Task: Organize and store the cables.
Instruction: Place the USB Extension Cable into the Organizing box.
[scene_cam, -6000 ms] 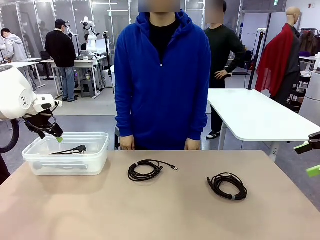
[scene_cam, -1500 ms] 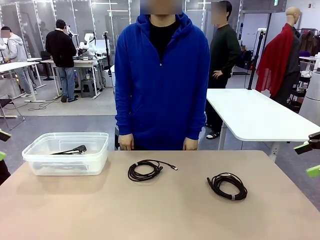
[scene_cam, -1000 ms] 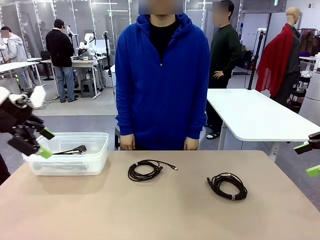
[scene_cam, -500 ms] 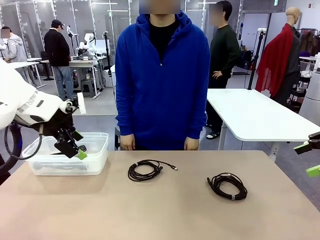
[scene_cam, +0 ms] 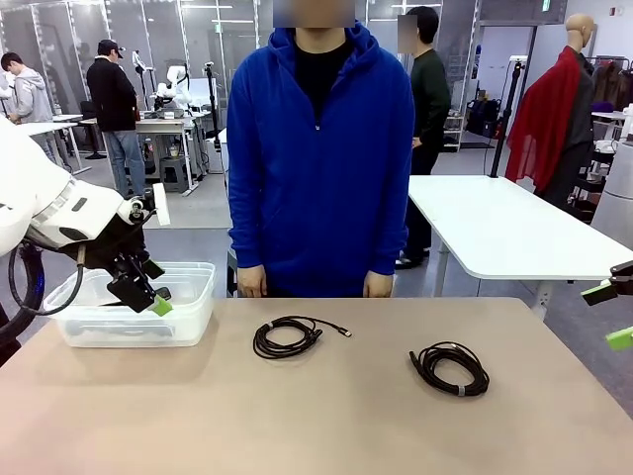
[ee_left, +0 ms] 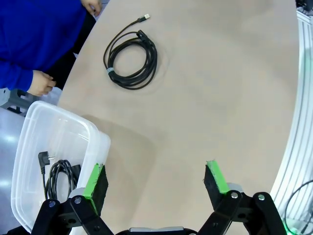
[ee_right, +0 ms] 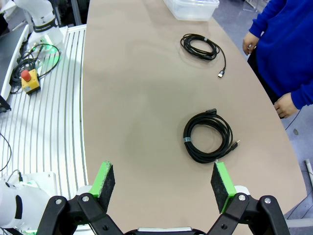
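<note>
Two cables lie coiled on the tan table: one in the middle (scene_cam: pixel 297 343) (ee_left: pixel 111 72) (ee_right: pixel 205 39) and one to the right (scene_cam: pixel 460 388) (ee_right: pixel 186 139). Another cable (scene_cam: pixel 124 301) (ee_left: pixel 51 178) rests inside the clear plastic bin (scene_cam: pixel 193 315) (ee_left: pixel 93 132) (ee_right: pixel 191 10) at the left. My left gripper (scene_cam: pixel 153 287) (ee_left: pixel 156 178) hangs open and empty over the bin's right front corner. At the table's right edge my right gripper (scene_cam: pixel 608 315) (ee_right: pixel 162 181) stands open, also empty, well short of the right coil.
A person in a blue hoodie (scene_cam: pixel 321 148) stands at the far edge, hands (scene_cam: pixel 251 283) (ee_left: pixel 41 83) hanging by the table. Bare tabletop (scene_cam: pixel 316 426) stretches along the near side. A white table (scene_cam: pixel 504 233) stands behind on the right.
My left arm swung in from the left edge to the bin's right side, then stayed nearly still over the last half second. The coils and right gripper have not moved.
</note>
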Robot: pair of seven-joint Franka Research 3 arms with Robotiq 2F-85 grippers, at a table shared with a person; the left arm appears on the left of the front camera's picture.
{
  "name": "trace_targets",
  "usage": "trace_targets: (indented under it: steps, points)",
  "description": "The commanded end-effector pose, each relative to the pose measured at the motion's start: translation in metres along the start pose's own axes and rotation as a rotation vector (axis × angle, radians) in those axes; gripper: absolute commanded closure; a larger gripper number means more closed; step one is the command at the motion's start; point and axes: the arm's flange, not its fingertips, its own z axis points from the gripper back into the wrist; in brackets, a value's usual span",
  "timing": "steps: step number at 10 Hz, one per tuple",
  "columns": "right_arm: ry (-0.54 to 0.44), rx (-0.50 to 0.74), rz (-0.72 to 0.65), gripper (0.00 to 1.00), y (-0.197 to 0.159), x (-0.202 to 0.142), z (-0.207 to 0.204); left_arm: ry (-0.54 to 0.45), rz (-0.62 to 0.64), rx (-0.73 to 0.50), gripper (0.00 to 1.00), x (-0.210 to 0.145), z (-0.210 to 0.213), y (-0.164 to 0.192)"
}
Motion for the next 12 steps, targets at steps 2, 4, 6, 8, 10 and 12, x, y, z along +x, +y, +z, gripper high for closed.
trace_targets:
  steps: [2,4,6,8,10,12]
  points:
    - [-0.008,0.000,0.003,0.00,0.001,-0.001,-0.001,0.000,0.000,0.000,0.00,0.000,0.000,0.000]
    - [-0.008,0.000,0.003,0.00,0.001,-0.001,-0.001,0.078,-0.039,-0.035,0.00,0.035,-0.042,0.010]
    - [-0.008,0.000,0.003,0.00,0.001,-0.001,-0.001,0.184,-0.008,-0.028,0.00,0.072,-0.074,0.020]
    - [-0.008,0.000,0.003,0.00,0.001,-0.001,-0.001,0.229,0.023,-0.070,0.00,0.093,-0.094,0.032]
    - [-0.008,0.000,0.003,0.00,0.001,-0.001,-0.001,0.271,0.058,-0.068,0.00,0.108,-0.110,0.047]
    - [-0.008,0.000,0.003,0.00,0.001,-0.001,-0.001,0.286,0.080,-0.083,0.00,0.123,-0.121,0.053]
